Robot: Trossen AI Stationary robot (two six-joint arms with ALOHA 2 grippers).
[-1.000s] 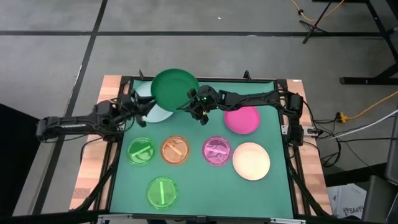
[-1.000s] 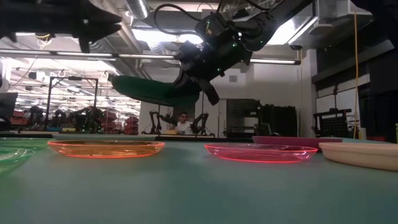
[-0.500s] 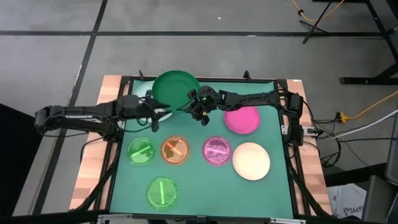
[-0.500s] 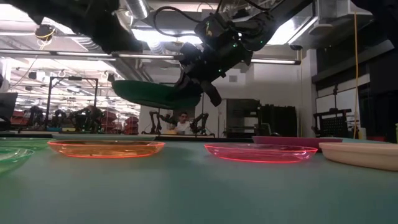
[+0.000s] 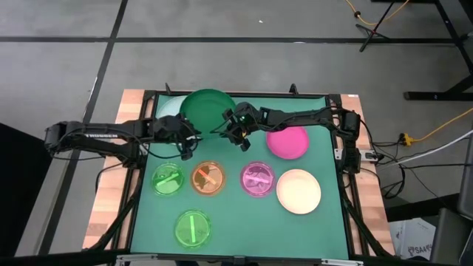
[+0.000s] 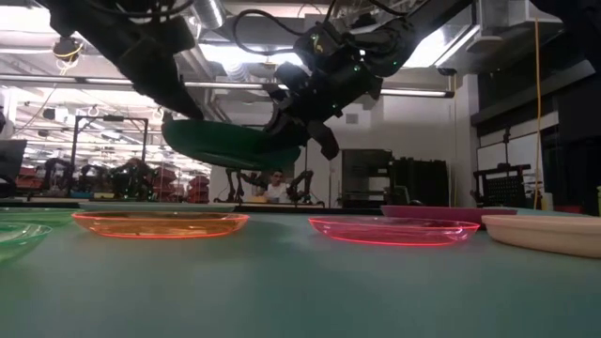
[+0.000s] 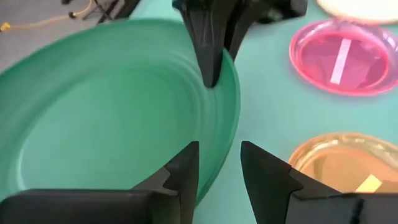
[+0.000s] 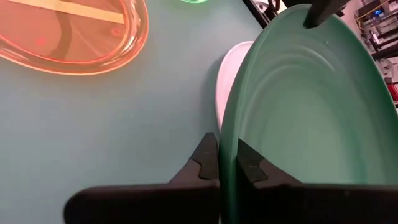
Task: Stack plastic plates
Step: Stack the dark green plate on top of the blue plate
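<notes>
A dark green plate (image 5: 207,108) hangs in the air above the table's far left part, with my right gripper (image 5: 228,125) shut on its right rim. A pale blue plate (image 5: 168,108) lies flat on the mat, mostly hidden under it. My left gripper (image 7: 219,149) is open at the green plate's near-left rim, one finger over the plate's inside and one outside it. I cannot tell whether it touches. In the low view the green plate (image 6: 230,143) floats well above the mat. My right gripper pinches the dark green plate's rim (image 8: 227,140) between its two fingers, one on the inner face and one on the underside. It comes slanting down from the table's right. The plate is lifted clear and nearly level, slightly tilted.
On the mat lie a magenta plate (image 5: 287,142), a cream plate (image 5: 298,191), a translucent pink plate (image 5: 257,179), an orange one (image 5: 208,178) and two translucent green ones (image 5: 168,179) (image 5: 192,228). A black frame rims the mat. A person shows far behind in the low view.
My left gripper has moved toward the table's right and a little toward its near edge, up to the green plate's near-left rim. The green plate has stayed aloft in my right gripper, sinking slightly.
</notes>
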